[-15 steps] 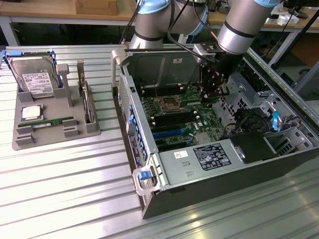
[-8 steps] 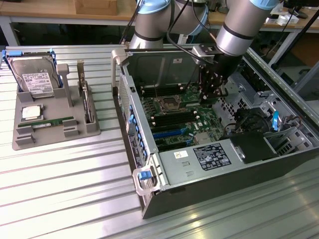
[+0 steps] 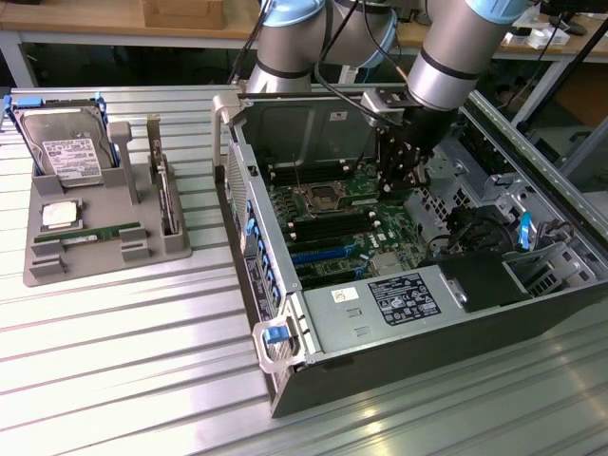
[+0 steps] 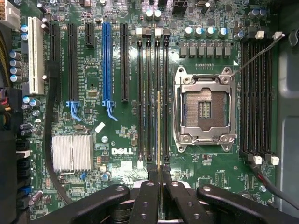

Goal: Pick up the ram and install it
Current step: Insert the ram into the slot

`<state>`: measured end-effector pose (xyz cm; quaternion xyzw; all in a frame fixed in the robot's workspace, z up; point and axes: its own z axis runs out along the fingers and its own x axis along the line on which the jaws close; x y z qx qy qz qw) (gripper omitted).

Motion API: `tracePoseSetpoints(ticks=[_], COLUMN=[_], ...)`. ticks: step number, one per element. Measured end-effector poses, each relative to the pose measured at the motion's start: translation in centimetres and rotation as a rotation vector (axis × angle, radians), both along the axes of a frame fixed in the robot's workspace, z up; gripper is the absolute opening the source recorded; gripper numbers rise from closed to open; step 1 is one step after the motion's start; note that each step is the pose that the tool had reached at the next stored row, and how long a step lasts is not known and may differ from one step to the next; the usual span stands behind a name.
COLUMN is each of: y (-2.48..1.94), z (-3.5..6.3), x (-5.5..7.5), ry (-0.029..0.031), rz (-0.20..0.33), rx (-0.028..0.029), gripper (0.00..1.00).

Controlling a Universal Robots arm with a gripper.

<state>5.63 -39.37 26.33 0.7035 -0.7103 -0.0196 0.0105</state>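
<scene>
A: Where is the gripper [image 3: 397, 180] seen?

B: It is lowered inside the open computer case [image 3: 399, 366], above the motherboard [image 4: 117, 140]. In the wrist view the fingers [image 4: 145, 200] are nearly closed, and a thin board is clamped edge-on between them. This is taken to be the ram [image 4: 159, 130].

A: And where is the ram placed?

B: It is held upright over the memory slots [image 4: 152, 98], just beside the empty CPU socket [image 4: 204, 108]. Whether it is already seated cannot be told. Another green stick [image 3: 95, 234] is lying in the grey tray [image 3: 57, 271], near a hard drive [image 3: 66, 147].
</scene>
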Motion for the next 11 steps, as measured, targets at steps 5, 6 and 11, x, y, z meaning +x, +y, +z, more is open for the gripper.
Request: tracePoseSetpoints(ticks=[5, 6, 11], y=[0.00, 0.00, -0.57], z=[-0.50, -0.56, -0.84], x=[-1.4, -1.6, -3.4], ry=[0.0000, 0.0000, 0.0000], rz=[0.000, 0.000, 0.000], rx=[0.0000, 0.0000, 0.0001], gripper=[0.12, 0.12, 0.12])
